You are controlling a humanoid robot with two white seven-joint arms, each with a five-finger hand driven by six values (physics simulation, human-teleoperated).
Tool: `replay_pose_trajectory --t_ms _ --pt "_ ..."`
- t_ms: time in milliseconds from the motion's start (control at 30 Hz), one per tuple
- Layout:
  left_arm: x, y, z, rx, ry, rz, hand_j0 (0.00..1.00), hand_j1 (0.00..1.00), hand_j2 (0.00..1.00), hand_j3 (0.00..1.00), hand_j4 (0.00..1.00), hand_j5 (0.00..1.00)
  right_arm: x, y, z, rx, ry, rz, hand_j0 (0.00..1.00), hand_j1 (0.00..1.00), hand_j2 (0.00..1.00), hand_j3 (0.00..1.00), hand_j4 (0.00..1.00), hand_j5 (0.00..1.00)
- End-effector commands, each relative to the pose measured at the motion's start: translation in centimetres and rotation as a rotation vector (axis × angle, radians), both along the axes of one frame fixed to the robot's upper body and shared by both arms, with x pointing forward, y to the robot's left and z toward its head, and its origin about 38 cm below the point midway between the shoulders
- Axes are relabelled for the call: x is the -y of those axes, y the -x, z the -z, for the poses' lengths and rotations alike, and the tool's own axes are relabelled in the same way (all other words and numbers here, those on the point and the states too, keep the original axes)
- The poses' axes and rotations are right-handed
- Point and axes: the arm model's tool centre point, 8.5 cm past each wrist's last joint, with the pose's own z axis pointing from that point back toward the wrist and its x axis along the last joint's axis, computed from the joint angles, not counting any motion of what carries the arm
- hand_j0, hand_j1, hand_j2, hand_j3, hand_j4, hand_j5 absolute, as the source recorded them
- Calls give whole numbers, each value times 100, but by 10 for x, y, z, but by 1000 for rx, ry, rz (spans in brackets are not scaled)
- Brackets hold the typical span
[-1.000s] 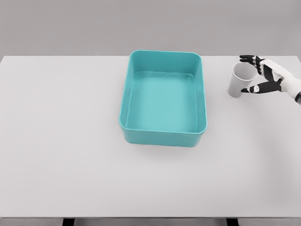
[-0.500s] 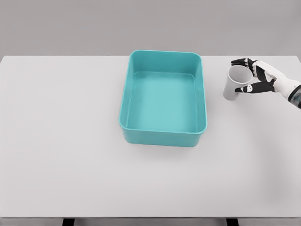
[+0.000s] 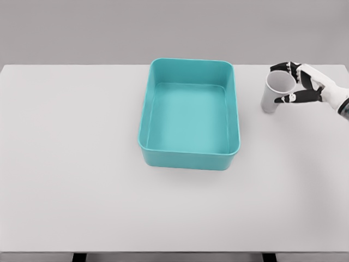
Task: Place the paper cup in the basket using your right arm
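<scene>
White paper cup (image 3: 274, 90), tilted, sits in the right hand (image 3: 301, 87), whose dark fingers (image 3: 281, 67) wrap its rim, right of the teal basket (image 3: 190, 113). It has risen slightly since a moment ago, so the lift appears begun; carrying it leftward over the basket remains.

A single head-mounted camera looks forward and steeply down onto the white table (image 3: 82, 164) from its near edge. The table fills most of the frame; a grey backdrop (image 3: 109, 27) spans the top. No second view exists.
</scene>
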Motion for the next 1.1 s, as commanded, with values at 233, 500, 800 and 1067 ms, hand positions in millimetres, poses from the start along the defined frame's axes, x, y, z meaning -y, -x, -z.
replay_pose_trajectory --t_ms 233,500,800,1067 --pt "0 1 0 -2 0 -1 100 100 100 100 100 100 -22 1 -48 178 -16 -92 75 75 75 75 75 75" --pt "0 1 0 -2 0 1 100 100 100 100 100 100 -50 10 -101 346 -20 -187 75 75 75 75 75 75" --pt "0 1 0 -2 0 -1 100 100 100 100 100 100 -108 28 -127 448 -35 -344 75 75 75 75 75 75" --pt "0 0 0 0 0 1 100 100 100 100 100 100 -157 29 -98 408 34 -444 75 75 75 75 75 75"
